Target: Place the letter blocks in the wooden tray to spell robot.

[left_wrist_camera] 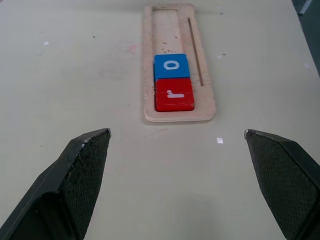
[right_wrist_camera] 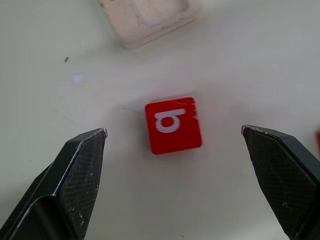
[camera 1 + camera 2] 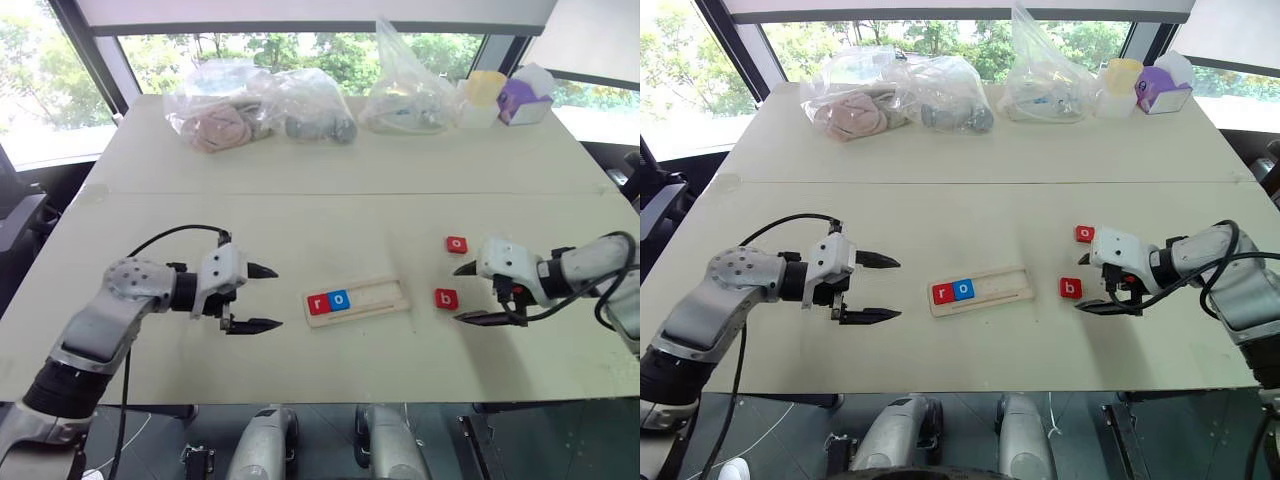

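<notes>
The wooden tray [image 3: 357, 299] lies mid-table with a red "r" block [image 3: 319, 305] and a blue "o" block [image 3: 340, 300] at its left end. To its right on the table lie a red "b" block [image 3: 446, 298] and, farther back, a red "o" block [image 3: 456, 244]. My right gripper [image 3: 463, 293] stands open just right of the "b" block; in the right wrist view that "b" block [image 2: 173, 125] lies between the spread fingers [image 2: 82, 170]. My left gripper [image 3: 261, 298] is open and empty, left of the tray [image 1: 179, 62], pointing toward it.
Clear plastic bags [image 3: 260, 108] with items line the table's far edge. A yellow-and-white cup [image 3: 482, 98] and a purple-white box [image 3: 524, 100] stand at the far right. Bare tabletop surrounds the tray.
</notes>
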Robot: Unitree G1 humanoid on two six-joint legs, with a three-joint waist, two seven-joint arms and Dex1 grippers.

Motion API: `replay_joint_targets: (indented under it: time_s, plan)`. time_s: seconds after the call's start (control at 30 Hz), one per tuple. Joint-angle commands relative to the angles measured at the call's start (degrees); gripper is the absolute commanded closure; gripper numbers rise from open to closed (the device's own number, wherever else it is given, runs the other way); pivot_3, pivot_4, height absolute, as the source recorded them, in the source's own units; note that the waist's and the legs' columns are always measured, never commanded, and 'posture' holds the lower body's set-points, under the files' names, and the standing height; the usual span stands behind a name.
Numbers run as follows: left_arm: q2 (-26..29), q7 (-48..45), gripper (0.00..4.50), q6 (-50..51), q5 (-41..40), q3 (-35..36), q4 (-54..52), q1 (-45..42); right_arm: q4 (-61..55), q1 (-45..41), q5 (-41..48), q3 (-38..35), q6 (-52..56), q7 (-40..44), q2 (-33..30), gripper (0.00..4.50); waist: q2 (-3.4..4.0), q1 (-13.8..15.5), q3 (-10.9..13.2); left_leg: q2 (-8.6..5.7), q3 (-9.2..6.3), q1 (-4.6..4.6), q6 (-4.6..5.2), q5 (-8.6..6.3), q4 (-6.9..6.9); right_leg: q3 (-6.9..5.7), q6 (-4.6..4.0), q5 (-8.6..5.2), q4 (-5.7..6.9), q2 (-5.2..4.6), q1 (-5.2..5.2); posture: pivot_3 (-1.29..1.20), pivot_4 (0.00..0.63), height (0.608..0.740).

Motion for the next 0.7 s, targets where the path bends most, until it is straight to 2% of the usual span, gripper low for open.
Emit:
replay_joint_targets:
  time_s: [0.03, 0.3, 0.4, 0.57, 0.7]
  plan:
    - [1.94, -1.60, 0.00, -0.99, -0.54, 1.40, -2.74, -0.53, 2.15, -2.15, -1.12, 0.04, -1.61, 0.62, 1.37, 0.05, 0.01, -0.09, -0.01, 0.00, 0.00, 0.00, 0.00, 0.00, 0.00, 0.00, -0.01, 0.01, 0.01, 0.00, -0.01, 0.00, 0.150, 0.740]
    - [2.52, -2.25, 0.00, -1.40, -0.49, 1.61, -2.30, -1.22, 4.91, -2.31, -3.29, 1.05, -3.02, 0.40, 3.90, 0.05, 0.02, -0.08, -0.01, 0.00, 0.01, 0.01, 0.00, 0.00, 0.00, 0.00, 0.00, 0.02, 0.03, 0.01, 0.01, 0.00, 0.150, 0.740]
    - [2.41, -1.99, 0.00, -1.31, -0.43, 1.71, -2.20, -1.11, 5.44, -1.99, -3.88, 1.14, -3.58, 0.45, 4.05, 0.89, 0.02, -0.09, -0.01, 0.00, 0.01, 0.02, 0.00, 0.01, 0.01, 0.00, 0.01, 0.02, 0.04, 0.01, 0.02, 0.00, 0.150, 0.740]
    - [2.22, -1.70, 0.00, -1.70, 0.02, 1.55, -1.73, -1.26, 5.42, -1.75, -4.53, 1.35, -3.75, 0.19, 4.73, 3.38, 0.01, -0.16, -0.01, 0.00, 0.01, 0.06, -0.01, 0.01, 0.03, 0.00, 0.01, 0.02, 0.08, 0.02, 0.06, 0.00, 0.150, 0.740]
    - [2.33, -1.64, 0.00, -1.88, 0.15, 1.46, -1.55, -1.45, 2.20, -2.97, -4.99, 0.87, -3.86, -0.58, 4.72, 3.38, 0.01, -0.19, -0.01, 0.01, 0.01, 0.10, -0.01, 0.01, 0.05, 0.00, 0.01, 0.02, 0.10, 0.03, 0.10, 0.00, 0.150, 0.740]
